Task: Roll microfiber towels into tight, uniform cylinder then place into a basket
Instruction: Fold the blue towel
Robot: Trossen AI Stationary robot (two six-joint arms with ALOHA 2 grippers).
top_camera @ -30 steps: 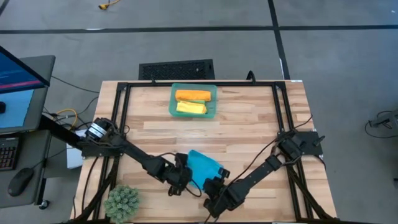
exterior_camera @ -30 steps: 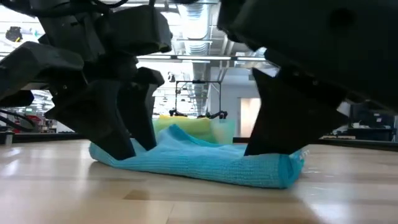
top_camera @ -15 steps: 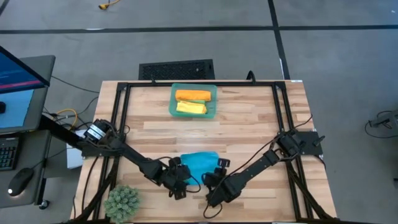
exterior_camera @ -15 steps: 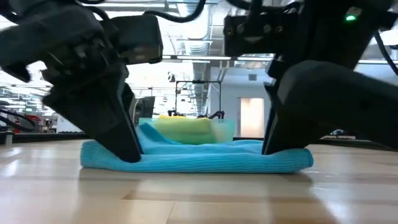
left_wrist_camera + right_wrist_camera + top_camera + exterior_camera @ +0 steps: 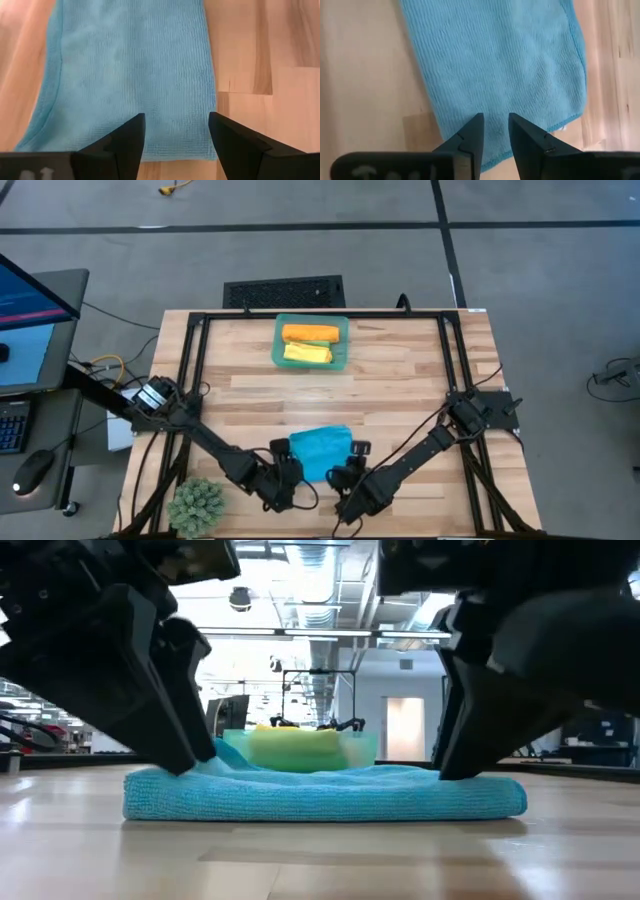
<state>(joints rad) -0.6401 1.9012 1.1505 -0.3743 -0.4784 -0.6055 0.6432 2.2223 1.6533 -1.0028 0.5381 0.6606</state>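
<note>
The bright blue towel [image 5: 320,450] lies flat and folded on the wooden table, near its front. It also shows in the low view [image 5: 320,795]. My left gripper [image 5: 176,125] is open over the towel's near edge toward its left end. My right gripper [image 5: 495,122] is open with a narrow gap over the near edge toward its right end. The teal basket [image 5: 343,350] stands at the far middle. It holds the rolled orange towel [image 5: 310,333] and the rolled yellow towel [image 5: 307,353]. A bit of the green towel shows between them. My left gripper slants down from the table's near side. Its fingertips [image 5: 185,762] reach the towel's top by the near edge [image 5: 175,150]. I cannot tell whether they touch it. My right gripper slants down the same way, fingertips [image 5: 455,768] at the towel's top. I cannot tell whether they touch it.
A spiky green plant ball [image 5: 197,505] sits at the near left corner, close to my left arm. A black frame [image 5: 200,350] runs around the tabletop. Bare wood lies between the towel and the basket.
The blue towel stood skewed and partly raised between my grippers. It has turned square to the table and now lies flat. Both grippers have risen a little, by the towel's near edge.
</note>
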